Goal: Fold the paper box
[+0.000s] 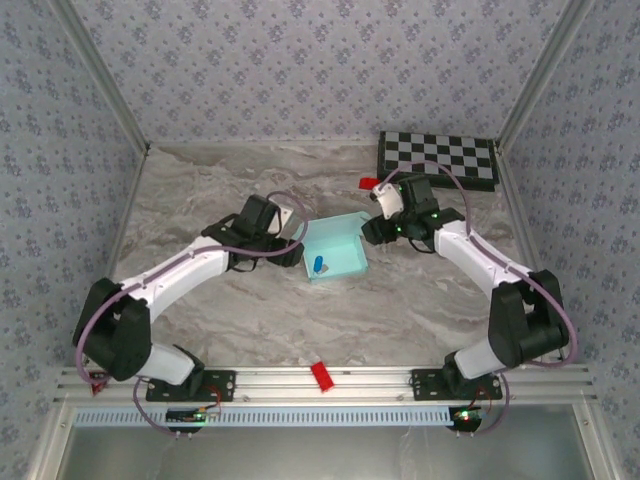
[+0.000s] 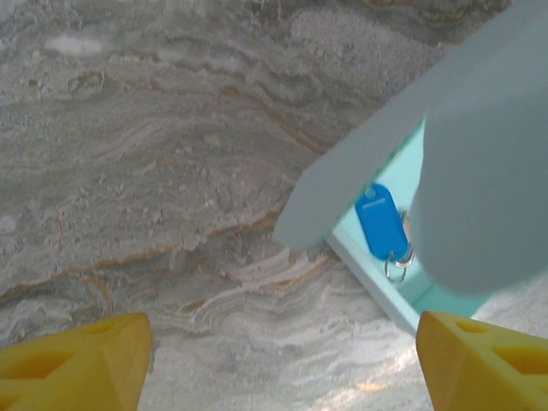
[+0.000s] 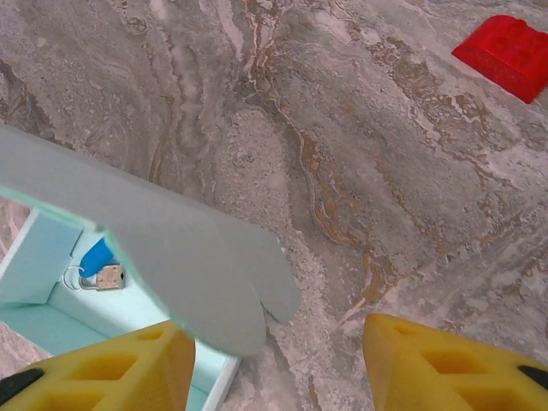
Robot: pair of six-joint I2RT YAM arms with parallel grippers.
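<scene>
Flanking the paper box [image 1: 335, 250], the left pincer [image 2: 278, 368] and right pincer [image 3: 278, 368] gape empty; blue key tag [image 2: 381, 221] inside, checkerboard [image 1: 437, 158] behind.

The box [image 1: 338, 250] is pale aqua, the tag [image 2: 381, 221] bright blue (its ring [image 2: 396, 267] silver), the surface [image 1: 250, 320] grey-brown marble, the checkerboard [image 1: 437, 158] black and white, the jaws yellow.

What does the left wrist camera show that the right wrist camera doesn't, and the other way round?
Left wrist: the bright blue plastic key tag seen whole. Right wrist: a red plastic block on the grey marble table. Both: the pale light-blue paper box holding that tag, and open yellow fingers.
</scene>
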